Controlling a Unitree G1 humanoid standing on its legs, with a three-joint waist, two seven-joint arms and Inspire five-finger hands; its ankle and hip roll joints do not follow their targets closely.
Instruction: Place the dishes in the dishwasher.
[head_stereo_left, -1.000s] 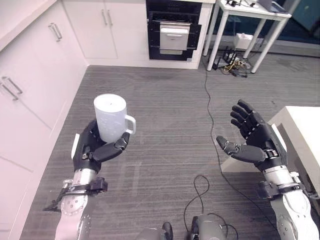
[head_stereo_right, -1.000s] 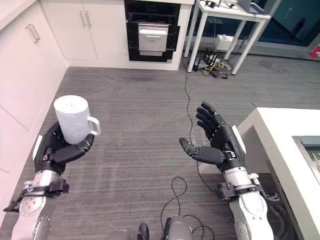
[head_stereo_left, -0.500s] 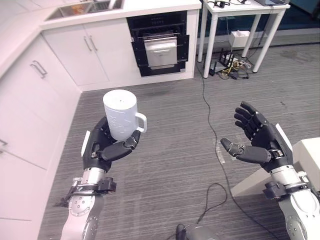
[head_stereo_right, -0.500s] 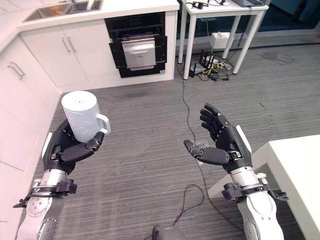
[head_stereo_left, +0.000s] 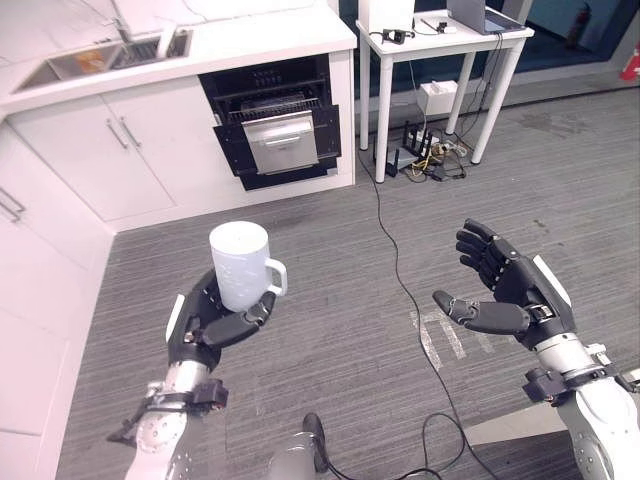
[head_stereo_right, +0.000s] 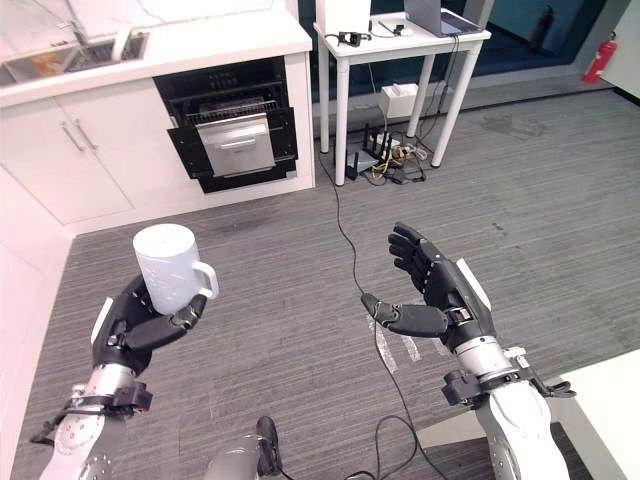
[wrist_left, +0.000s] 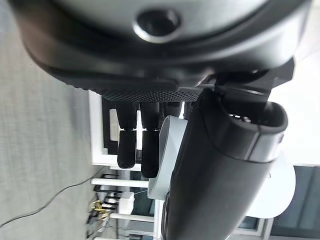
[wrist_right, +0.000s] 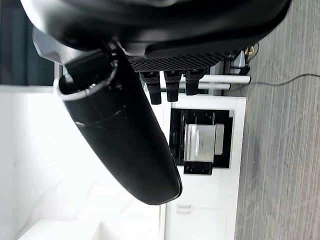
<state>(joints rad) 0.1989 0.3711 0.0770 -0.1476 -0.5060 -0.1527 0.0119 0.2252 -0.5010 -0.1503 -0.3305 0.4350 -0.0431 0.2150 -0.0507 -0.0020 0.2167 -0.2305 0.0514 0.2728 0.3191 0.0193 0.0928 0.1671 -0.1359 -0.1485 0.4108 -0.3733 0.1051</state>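
Note:
A white mug (head_stereo_left: 240, 265) with its handle turned to the right stands upright in my left hand (head_stereo_left: 205, 322), whose fingers and thumb curl round its base. In the left wrist view the mug (wrist_left: 167, 150) shows pale between the thumb and fingers. My right hand (head_stereo_left: 505, 295) floats at the same height to the right, open and holding nothing, palm turned toward the mug. Ahead in the white cabinet run is the dishwasher (head_stereo_left: 270, 135), black inside, its door ajar with a steel-fronted rack showing; it also shows past the fingers of my right hand (wrist_right: 125, 130) as the dishwasher (wrist_right: 202, 142).
White cabinets (head_stereo_left: 100, 165) line the far wall and the left side, with a sink (head_stereo_left: 110, 55) on the counter. A white desk (head_stereo_left: 450, 40) stands right of the dishwasher, with a tangle of cables (head_stereo_left: 425, 160) beneath. A white counter corner (head_stereo_right: 600, 400) sits at lower right.
The whole picture has shifted: the camera has turned right and the dishwasher now sits more central. The hands keep the same pose, the mug still held in the left.

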